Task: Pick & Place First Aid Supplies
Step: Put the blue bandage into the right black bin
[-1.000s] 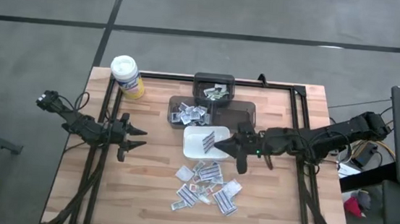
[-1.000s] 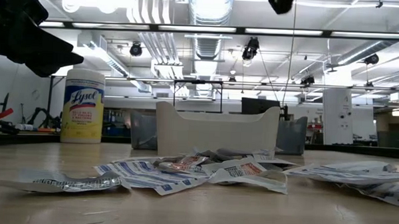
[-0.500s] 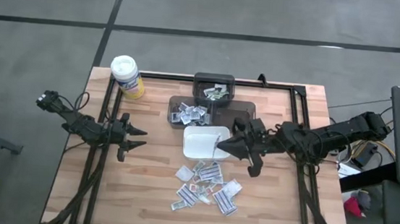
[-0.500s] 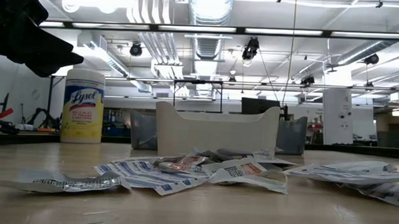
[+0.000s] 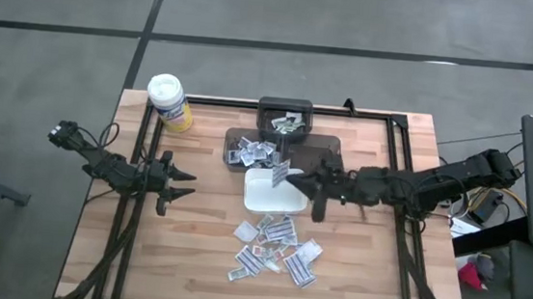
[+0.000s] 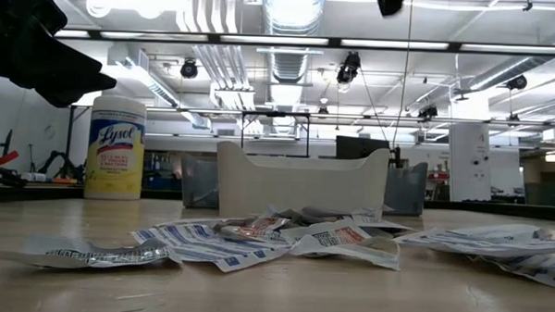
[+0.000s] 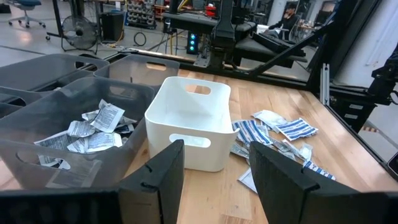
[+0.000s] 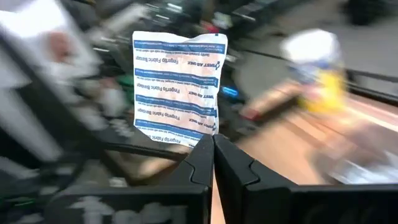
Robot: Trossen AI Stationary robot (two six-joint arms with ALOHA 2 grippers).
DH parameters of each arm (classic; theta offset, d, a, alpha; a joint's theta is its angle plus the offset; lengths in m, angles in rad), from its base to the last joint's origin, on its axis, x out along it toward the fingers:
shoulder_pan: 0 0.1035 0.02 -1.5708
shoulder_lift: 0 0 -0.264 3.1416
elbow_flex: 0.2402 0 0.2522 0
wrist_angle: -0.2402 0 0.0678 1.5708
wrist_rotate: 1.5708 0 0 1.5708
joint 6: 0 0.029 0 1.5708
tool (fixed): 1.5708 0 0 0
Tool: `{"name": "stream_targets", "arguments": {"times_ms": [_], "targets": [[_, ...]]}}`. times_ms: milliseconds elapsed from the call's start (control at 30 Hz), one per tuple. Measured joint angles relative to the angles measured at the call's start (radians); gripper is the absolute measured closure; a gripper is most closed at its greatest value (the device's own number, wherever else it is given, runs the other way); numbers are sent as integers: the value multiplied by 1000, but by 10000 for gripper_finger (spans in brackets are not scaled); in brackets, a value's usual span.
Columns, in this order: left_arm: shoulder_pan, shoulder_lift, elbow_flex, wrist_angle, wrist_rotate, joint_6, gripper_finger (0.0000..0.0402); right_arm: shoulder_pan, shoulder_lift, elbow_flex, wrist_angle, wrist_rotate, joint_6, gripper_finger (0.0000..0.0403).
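The first aid packets (image 5: 275,248) lie in a loose pile on the table, near of the white dish (image 5: 264,200); the low view shows the pile (image 6: 256,239) too. My right gripper (image 5: 293,178) is over the dish's far rim, shut on one white packet with blue print (image 8: 179,90). That packet (image 5: 279,169) shows its striped face from above. My left gripper (image 5: 184,183) waits open over the table's left part, its fingers (image 7: 158,177) apart and pointing toward the dish (image 7: 186,121). My right gripper (image 8: 213,149) pinches the packet's lower edge (image 8: 202,134) between its two shut fingers. The fingers come roughly level from the table's right. The packet is lifted clear and stands beyond the fingertips, flat and unbent.
A grey tray of packets (image 5: 255,150) and a dark bin (image 5: 285,120) sit far of the dish. A yellow canister with a white lid (image 5: 169,102) stands at the far left corner. A black frame (image 5: 399,132) runs along the table's edges.
My right gripper has carried the striped packet from over the middle of the white dish toward the table's far edge, to above the dish's far rim. The packet again shows its striped face from above. The right wrist view is blurred by the motion.
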Motion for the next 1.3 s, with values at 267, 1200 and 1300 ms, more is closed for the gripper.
{"name": "stream_targets", "arguments": {"times_ms": [267, 1200, 1300], "targets": [[0, 0, 0, 0, -9, 20, 225, -53, 0, 0, -352, 198, 142, 395], [0, 0, 0, 1, -26, 46, 225, -576, 38, 0, -889, -70, -170, 395], [0, 0, 0, 2, -26, 45, 225, -592, 81, 0, -888, -100, -229, 395]]}}
